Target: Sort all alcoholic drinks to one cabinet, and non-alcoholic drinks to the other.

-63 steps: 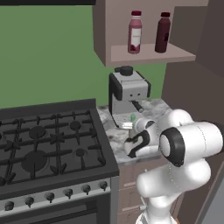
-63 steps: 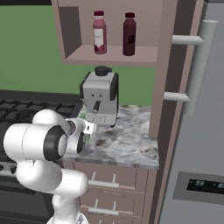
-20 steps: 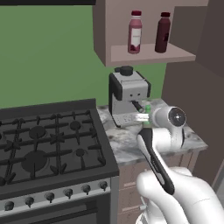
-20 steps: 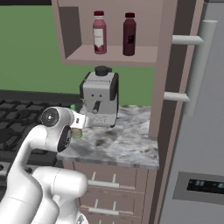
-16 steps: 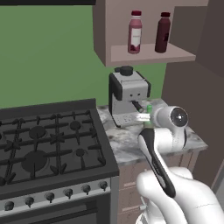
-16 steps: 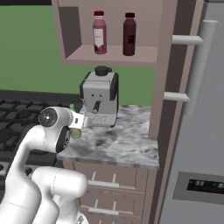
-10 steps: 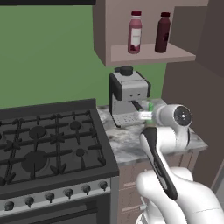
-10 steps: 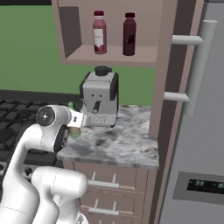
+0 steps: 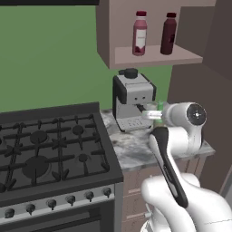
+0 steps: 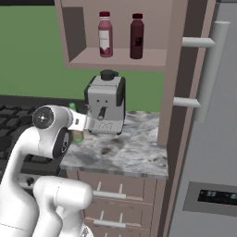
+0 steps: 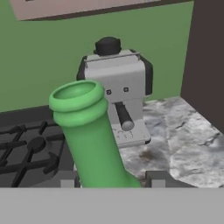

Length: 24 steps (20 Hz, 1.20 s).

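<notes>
**Green bottle held above the counter, two wide bottles on the open shelf**

At the far left sits the stove, its black grates and burners at about 9 o'clock from the arm. Next comes the marble counter, carrying a grey and black coffee machine.

The gripper is closed partway around the green bottle, finger tips on either side of its lower neck. The hand view looks up the bottle: plain glossy green, a long neck that widens downward, a thick rolled lip around an open-looking mouth. Its label is hidden. From the left base view a sliver of green shows just in front of the coffee machine, at 3 o'clock from it, lifted off the counter.

Above, at 12 o'clock from the machine, the open cabinet holds the pink bottle, white-labelled with a dark red cap, and just right of it the dark maroon bottle. Both stand upright, near each other but apart.

At the far right stands the grey fridge.
</notes>
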Tool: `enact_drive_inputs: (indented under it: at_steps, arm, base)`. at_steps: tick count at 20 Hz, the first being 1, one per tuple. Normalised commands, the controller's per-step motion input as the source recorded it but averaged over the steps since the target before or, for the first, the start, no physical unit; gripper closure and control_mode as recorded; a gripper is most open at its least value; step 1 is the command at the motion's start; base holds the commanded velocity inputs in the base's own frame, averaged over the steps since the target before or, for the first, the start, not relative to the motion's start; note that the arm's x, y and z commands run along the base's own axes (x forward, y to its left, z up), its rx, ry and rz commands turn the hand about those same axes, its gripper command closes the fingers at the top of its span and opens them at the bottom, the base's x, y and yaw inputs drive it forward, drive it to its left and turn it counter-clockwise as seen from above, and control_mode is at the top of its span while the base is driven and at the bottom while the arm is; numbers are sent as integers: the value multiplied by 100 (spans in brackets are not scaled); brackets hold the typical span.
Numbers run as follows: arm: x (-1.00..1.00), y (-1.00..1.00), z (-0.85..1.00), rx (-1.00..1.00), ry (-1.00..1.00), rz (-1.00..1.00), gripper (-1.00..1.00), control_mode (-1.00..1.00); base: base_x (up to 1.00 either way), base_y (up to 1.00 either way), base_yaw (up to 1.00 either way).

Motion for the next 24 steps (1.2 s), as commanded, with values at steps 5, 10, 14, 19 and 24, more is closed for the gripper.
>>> enact_drive_inputs:
  at_steps: [5, 10, 14, 19, 24]
  arm:
    - [-21, -6, 27, 0, 0, 0, 100, -100]
    - [-25, -8, 25, 0, 0, 0, 100, -100]
    - [-26, -6, 24, 0, 0, 0, 100, -100]
    - [-25, -5, 25, 0, 0, 0, 100, -100]
    - [-24, -2, 23, 0, 0, 0, 100, -100]
  base:
    - [0, 0, 0]
    - [0, 0, 0]
    - [0, 0, 0]
    - [0, 0, 0]
    - [0, 0, 0]
